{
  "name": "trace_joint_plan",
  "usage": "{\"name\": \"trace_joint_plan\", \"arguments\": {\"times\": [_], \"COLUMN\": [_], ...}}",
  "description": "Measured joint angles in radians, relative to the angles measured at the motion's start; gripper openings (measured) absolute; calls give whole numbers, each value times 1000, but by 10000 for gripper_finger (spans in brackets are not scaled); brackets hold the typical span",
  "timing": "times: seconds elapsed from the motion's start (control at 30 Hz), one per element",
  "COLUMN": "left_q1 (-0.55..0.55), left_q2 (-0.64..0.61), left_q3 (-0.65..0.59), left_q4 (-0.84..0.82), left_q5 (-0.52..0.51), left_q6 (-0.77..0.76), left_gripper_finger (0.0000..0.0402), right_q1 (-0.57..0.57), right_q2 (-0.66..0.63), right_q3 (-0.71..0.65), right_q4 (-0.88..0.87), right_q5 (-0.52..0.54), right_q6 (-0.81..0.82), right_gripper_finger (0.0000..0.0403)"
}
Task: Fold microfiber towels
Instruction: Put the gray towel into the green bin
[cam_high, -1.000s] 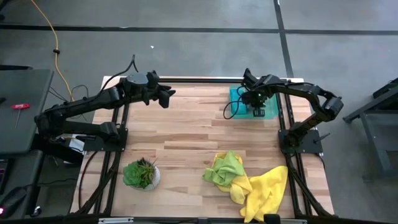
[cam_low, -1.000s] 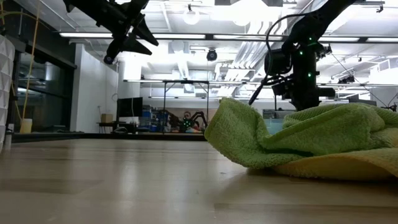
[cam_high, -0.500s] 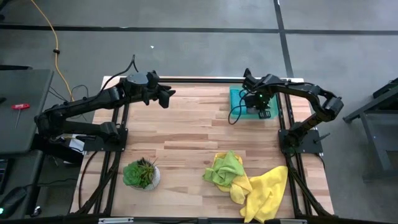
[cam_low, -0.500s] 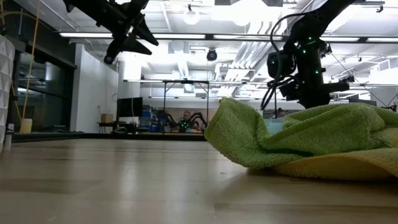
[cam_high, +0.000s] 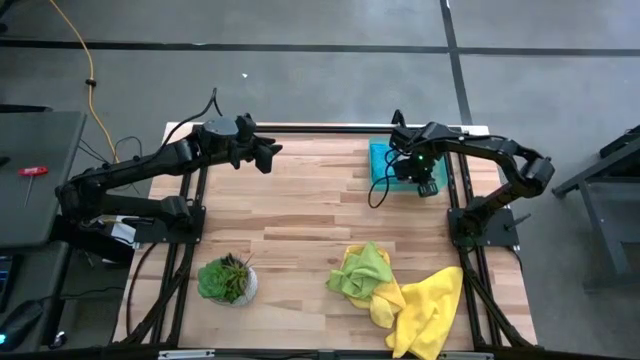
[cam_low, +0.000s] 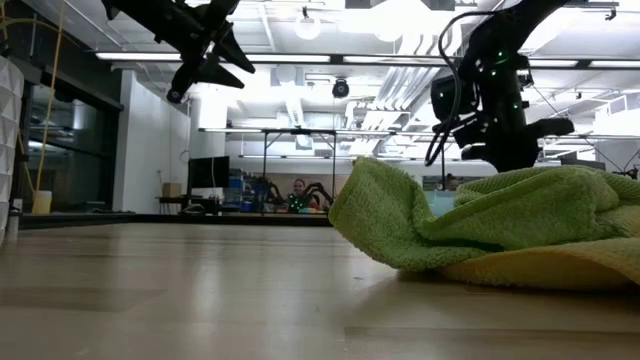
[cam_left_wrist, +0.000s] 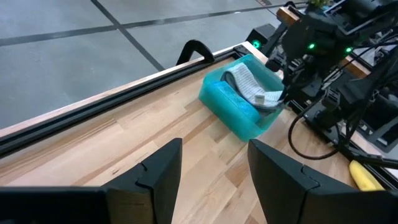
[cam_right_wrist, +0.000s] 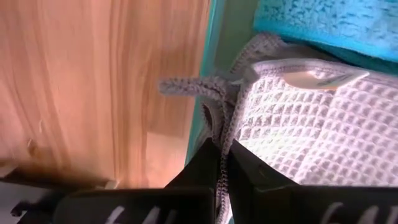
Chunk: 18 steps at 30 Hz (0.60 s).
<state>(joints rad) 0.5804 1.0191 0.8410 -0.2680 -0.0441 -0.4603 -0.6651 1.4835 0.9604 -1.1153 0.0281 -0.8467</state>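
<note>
Wooden table (cam_high: 300, 215): right jaws (cam_right_wrist: 222, 163) pinch grey towel (cam_right_wrist: 311, 118) edge, lengthwise.

— From my screen I see a potted plant (cam_high: 227, 279) near the tabletop's (cam_high: 300, 215) front left corner.
— Same here, and a yellow cable (cam_high: 78, 52) lies across the floor.

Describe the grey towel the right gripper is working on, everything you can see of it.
The grey towel is a pale grey-white cloth with a waffle weave, a thicker corded hem and a small sewn label. It lies folded on a teal towel in the green tray at the table's far right corner. The right gripper is shut on a bunched bit of its hem, which sticks out over the tray's edge toward the bare wood. The rest lies flat and slack. In the left wrist view it shows as a grey strip across the teal.
</note>
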Motion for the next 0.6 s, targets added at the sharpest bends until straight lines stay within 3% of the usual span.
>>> {"name": "trace_joint_plan", "arguments": {"times": [0.3, 0.6], "left_q1": [0, 0], "left_q2": [0, 0], "left_q3": [0, 0], "left_q4": [0, 0], "left_q5": [0, 14], "left_q6": [8, 8], "left_gripper_finger": [175, 175], "right_q1": [-3, -2], "right_q2": [-46, -44], "right_q3": [0, 0], "right_q4": [100, 83], "right_q5": [31, 53], "right_q6": [35, 67], "right_gripper_finger": [8, 34]}}
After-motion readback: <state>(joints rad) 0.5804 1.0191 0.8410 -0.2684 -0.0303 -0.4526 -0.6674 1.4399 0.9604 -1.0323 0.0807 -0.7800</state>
